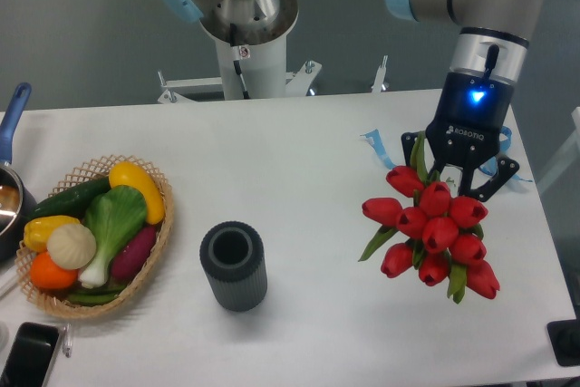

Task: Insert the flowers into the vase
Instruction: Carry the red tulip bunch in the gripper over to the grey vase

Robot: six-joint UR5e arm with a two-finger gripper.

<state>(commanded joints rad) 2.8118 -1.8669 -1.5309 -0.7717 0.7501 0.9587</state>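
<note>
The flowers [433,235], a bunch of red tulip buds with green leaves, are at the right side of the table. Their stem end runs up into my gripper [455,188], which is right above the buds. The fingers are closed around the stems, and the stems themselves are mostly hidden by the gripper body. The vase [234,266], a small dark grey ribbed cylinder, stands upright at the front centre of the table with its round opening facing up. It is well to the left of the bunch and nothing is in it.
A wicker basket [152,173] with several vegetables sits at the left. A pot with a blue handle [11,115] is at the far left edge. A dark phone [27,355] lies at the front left corner. A light blue ribbon [376,145] lies behind the gripper.
</note>
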